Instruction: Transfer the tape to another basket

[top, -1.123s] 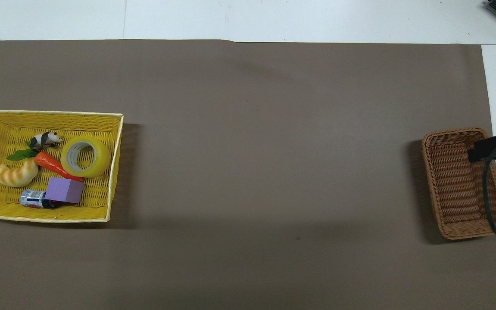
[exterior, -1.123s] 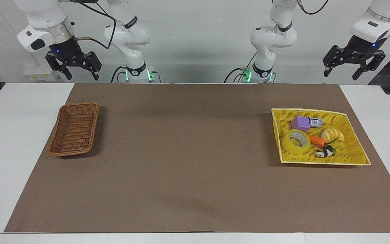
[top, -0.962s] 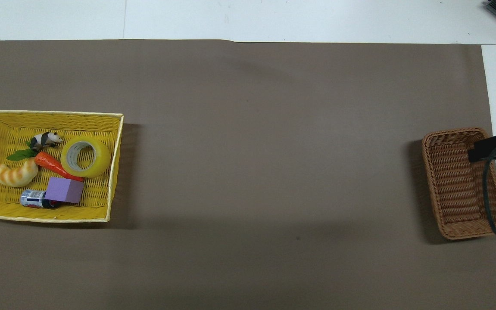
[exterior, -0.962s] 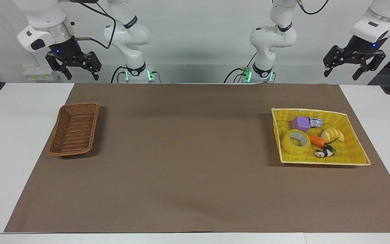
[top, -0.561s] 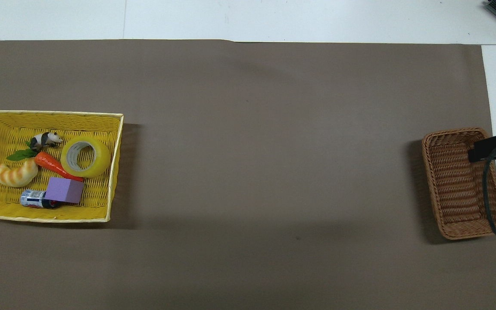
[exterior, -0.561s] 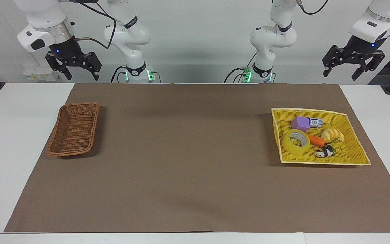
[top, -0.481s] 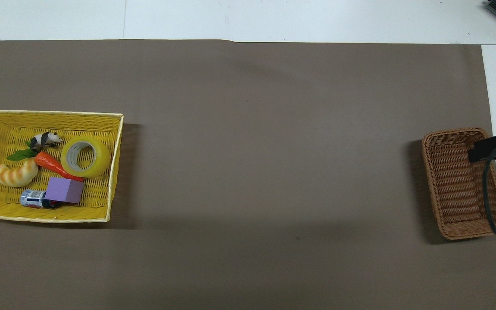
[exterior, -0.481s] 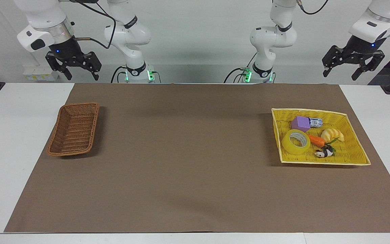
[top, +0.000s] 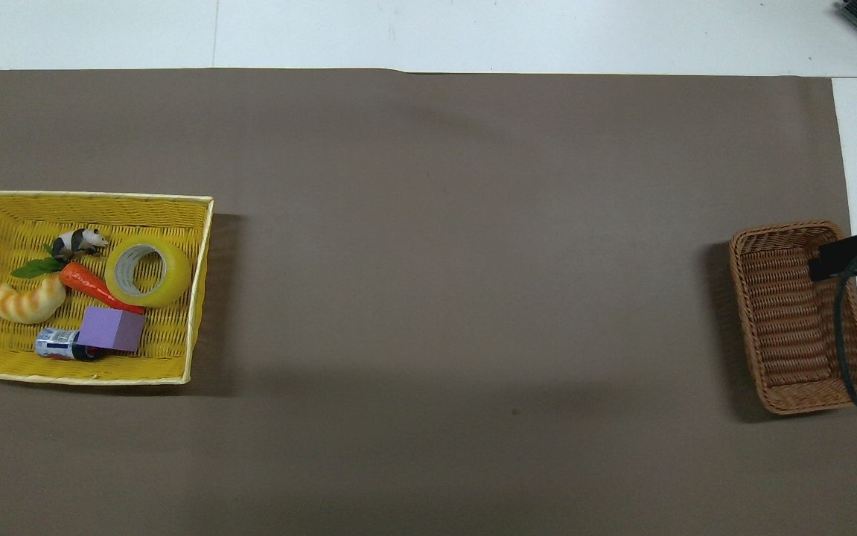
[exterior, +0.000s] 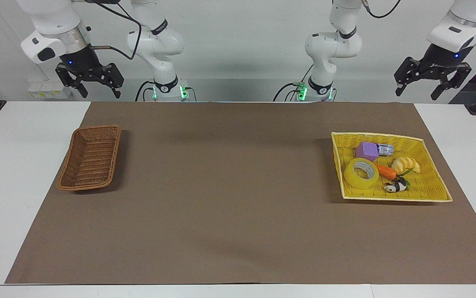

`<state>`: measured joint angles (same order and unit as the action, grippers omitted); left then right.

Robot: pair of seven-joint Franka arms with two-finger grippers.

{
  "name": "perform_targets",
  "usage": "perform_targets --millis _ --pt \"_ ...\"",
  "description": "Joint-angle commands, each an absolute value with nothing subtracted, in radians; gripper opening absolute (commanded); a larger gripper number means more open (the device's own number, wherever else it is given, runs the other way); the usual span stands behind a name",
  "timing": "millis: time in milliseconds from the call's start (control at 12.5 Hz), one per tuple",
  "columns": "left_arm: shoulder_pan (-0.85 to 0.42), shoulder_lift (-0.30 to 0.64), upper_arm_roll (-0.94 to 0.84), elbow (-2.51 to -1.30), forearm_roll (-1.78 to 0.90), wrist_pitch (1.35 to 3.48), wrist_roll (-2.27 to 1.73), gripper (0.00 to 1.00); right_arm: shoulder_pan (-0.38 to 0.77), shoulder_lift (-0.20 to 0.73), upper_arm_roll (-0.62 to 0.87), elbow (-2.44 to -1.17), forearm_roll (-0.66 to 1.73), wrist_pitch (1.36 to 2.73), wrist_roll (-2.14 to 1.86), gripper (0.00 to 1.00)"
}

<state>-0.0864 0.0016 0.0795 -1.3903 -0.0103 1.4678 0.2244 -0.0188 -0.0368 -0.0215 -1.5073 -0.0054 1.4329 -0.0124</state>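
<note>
Well below our left gripper (exterior: 431, 81) — jaws apart, empty — we judge the tape (exterior: 361, 173) light, stiff, best pinched across its wall.

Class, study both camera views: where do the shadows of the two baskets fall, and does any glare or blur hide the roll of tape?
Facing view: the brown basket and the yellow basket each cast a soft shadow toward the table's middle. Overhead view: the same shadows fall inward from both baskets; the tape is sharp, with no glare hiding it.
</note>
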Motion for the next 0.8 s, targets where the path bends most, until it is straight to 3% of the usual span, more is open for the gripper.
perform_targets --millis 0,722 --pt "-0.094 -0.020 0.084 -1.476 -0.002 1.578 0.230 1.00 -0.023 -0.052 -0.021 -1.525 0.005 1.443 -0.037 1.00" --pt "-0.038 0.122 0.087 -1.647 -0.084 1.896 0.282 1.00 -0.023 -0.052 -0.021 -1.525 0.005 1.443 -0.037 1.00"
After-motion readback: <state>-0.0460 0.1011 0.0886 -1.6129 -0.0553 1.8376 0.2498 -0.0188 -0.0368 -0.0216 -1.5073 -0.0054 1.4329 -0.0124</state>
